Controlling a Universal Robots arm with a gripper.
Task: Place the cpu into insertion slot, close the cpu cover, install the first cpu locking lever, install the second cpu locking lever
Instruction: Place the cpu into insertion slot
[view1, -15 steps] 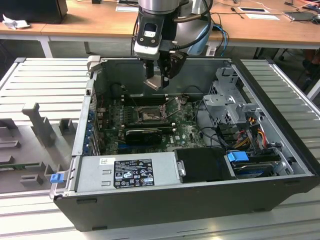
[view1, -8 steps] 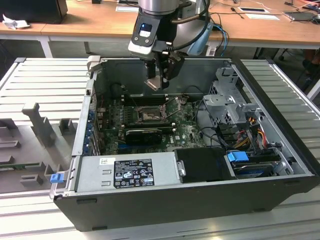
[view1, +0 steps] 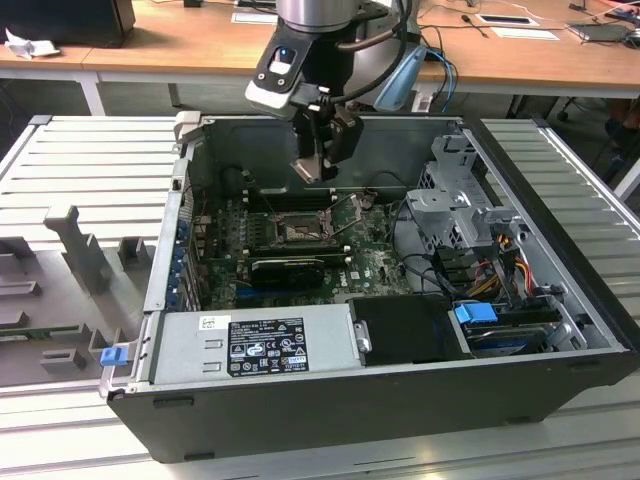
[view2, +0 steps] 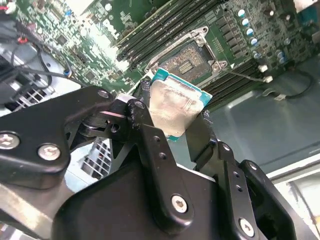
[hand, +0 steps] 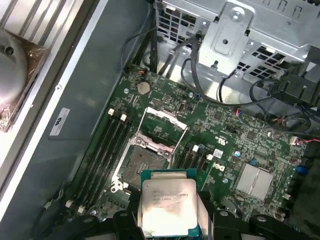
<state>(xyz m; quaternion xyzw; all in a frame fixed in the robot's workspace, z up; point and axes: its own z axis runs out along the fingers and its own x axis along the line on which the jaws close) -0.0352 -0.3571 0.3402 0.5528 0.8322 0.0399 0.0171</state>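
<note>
cpu (hand: 169, 205) gripped in pincer (view2: 172, 112), above the insertion slot (hand: 145, 167).

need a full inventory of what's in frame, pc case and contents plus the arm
cpu: 1, silver-grey face with green edge, held above the slot
slot: 1, dark, empty, on the board
cover: 1, silver, hinged up open at the slot
board: 1, green, floor of the case
graphics card: 1, black, beside the slot
power supply: 1, silver, inside the case's near wall in the exterior view
drive cage: 1, grey metal, the exterior view's right of the case
case: 1, black, open, lying on the table
table: 1, grey, ribbed, under the case
gripper: 1, black, shut on the cpu
</note>
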